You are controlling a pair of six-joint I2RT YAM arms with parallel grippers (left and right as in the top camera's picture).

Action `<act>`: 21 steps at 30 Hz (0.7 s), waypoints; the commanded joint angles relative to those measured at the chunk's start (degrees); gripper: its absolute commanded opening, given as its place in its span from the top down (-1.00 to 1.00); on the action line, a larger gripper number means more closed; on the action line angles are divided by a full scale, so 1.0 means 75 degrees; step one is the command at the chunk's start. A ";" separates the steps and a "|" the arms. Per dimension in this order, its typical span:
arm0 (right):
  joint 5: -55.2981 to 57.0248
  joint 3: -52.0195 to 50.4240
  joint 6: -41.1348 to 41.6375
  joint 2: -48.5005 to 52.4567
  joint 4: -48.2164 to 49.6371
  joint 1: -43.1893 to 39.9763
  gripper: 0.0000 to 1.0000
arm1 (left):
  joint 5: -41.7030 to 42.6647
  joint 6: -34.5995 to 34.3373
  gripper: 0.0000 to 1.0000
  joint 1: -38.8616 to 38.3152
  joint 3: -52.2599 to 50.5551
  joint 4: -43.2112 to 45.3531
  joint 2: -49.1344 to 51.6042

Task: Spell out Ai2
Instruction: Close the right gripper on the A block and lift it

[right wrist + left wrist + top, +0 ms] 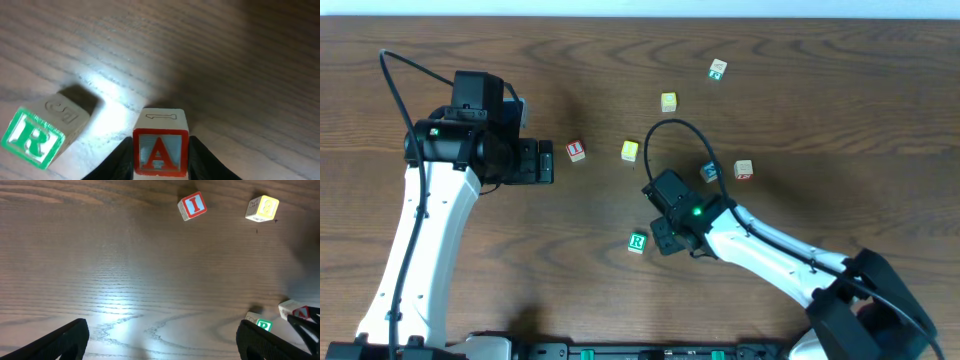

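Observation:
My right gripper point(160, 166) is shut on a block with a red letter A point(160, 146), low over the wood table just right of a green R block point(35, 137). In the overhead view this gripper point(665, 238) hides the A block, beside the R block point(637, 242). A red I block point(576, 150) lies just right of my left gripper point(546, 162), which is open and empty. The left wrist view shows the I block point(192, 206) far ahead of the open jaws point(162, 340). I cannot make out a block marked 2.
Other blocks lie scattered: a yellow one point(630, 150) next to the I block, another yellow one point(668, 101), a green-and-white one point(718, 69), a blue one point(709, 172) and a red-marked one point(744, 169). The right arm's cable loops above its gripper.

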 commanded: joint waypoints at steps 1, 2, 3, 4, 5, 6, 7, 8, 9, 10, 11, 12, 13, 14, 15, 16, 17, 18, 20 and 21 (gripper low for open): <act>0.0061 -0.0015 0.0128 0.0015 0.0041 -0.0175 0.43 | -0.0003 -0.0035 -0.91 0.0003 -0.0023 0.0029 0.0000; 0.0061 -0.0015 0.0125 0.0015 0.0061 -0.0204 0.43 | -0.0003 -0.0035 -0.91 0.0003 -0.0023 0.0029 0.0000; 0.0061 -0.0015 0.0128 0.0015 0.0082 -0.0227 0.45 | -0.0003 -0.0035 -0.91 0.0003 -0.0023 0.0029 0.0000; 0.0061 -0.0015 0.0128 0.0015 0.0140 -0.0251 0.45 | 0.0000 -0.0035 -0.91 0.0003 -0.0023 0.0029 0.0000; 0.0061 -0.0015 0.0128 0.0015 0.0233 -0.0274 0.44 | 0.0000 -0.0035 -0.91 0.0003 -0.0023 0.0029 0.0000; 0.0050 -0.0009 0.0134 0.0015 0.0350 -0.0300 0.43 | 0.0000 -0.0035 -0.91 0.0003 -0.0023 0.0032 0.0000; 0.0032 0.0015 0.0160 0.0015 0.0446 -0.0326 0.42 | 0.0000 -0.0035 -0.91 0.0003 -0.0023 0.0032 0.0000; 0.0020 0.0050 0.0315 0.0015 0.0536 -0.0370 0.40 | 0.0000 -0.0035 -0.91 0.0003 -0.0023 0.0035 0.0000; -0.0058 0.0096 0.0329 0.0020 0.0589 -0.0411 0.38 | 0.0000 -0.0035 -0.91 0.0003 -0.0023 0.0035 0.0000; -0.0085 0.0181 0.0402 0.0038 0.0577 -0.0472 0.39 | 0.0000 -0.0035 -0.91 0.0003 -0.0023 0.0035 0.0000; -0.0085 0.0245 0.0420 0.0064 0.0565 -0.0510 0.44 | 0.0000 -0.0038 -0.91 0.0003 -0.0023 0.0038 0.0000; -0.0067 0.0379 0.0417 0.0114 0.0551 -0.0571 0.46 | 0.0000 -0.0038 -0.91 0.0003 -0.0023 0.0050 0.0000; -0.0058 0.0487 0.0417 0.0166 0.0545 -0.0621 0.46 | 0.0000 -0.0038 -0.91 0.0003 -0.0023 0.0058 0.0000; -0.0050 0.0592 0.0411 0.0207 0.0539 -0.0650 0.47 | 0.0000 -0.0038 -0.91 0.0003 -0.0023 0.0070 0.0000; -0.0026 0.0723 0.0411 0.0283 0.0525 -0.0682 0.48 | 0.0000 -0.0038 -0.91 0.0003 -0.0023 0.0085 0.0000; -0.0015 0.0848 0.0402 0.0335 0.0501 -0.0697 0.48 | 0.0000 -0.0038 -0.91 0.0003 -0.0023 0.0102 0.0000; 0.0000 0.1046 0.0382 0.0452 0.0481 -0.0720 0.49 | 0.0000 -0.0038 -0.91 0.0003 -0.0023 0.0128 0.0000; 0.0009 0.1221 0.0379 0.0533 0.0425 -0.0723 0.49 | 0.0000 -0.0038 -0.91 0.0003 -0.0023 0.0149 0.0000; 0.0044 0.1632 0.0318 0.0810 0.0283 -0.0726 0.49 | 0.0003 -0.0038 -0.91 0.0003 -0.0023 0.0181 0.0000; 0.0070 0.1874 0.0315 0.1005 0.0198 -0.0726 0.49 | 0.0003 -0.0044 -0.91 0.0003 -0.0020 0.0181 -0.0003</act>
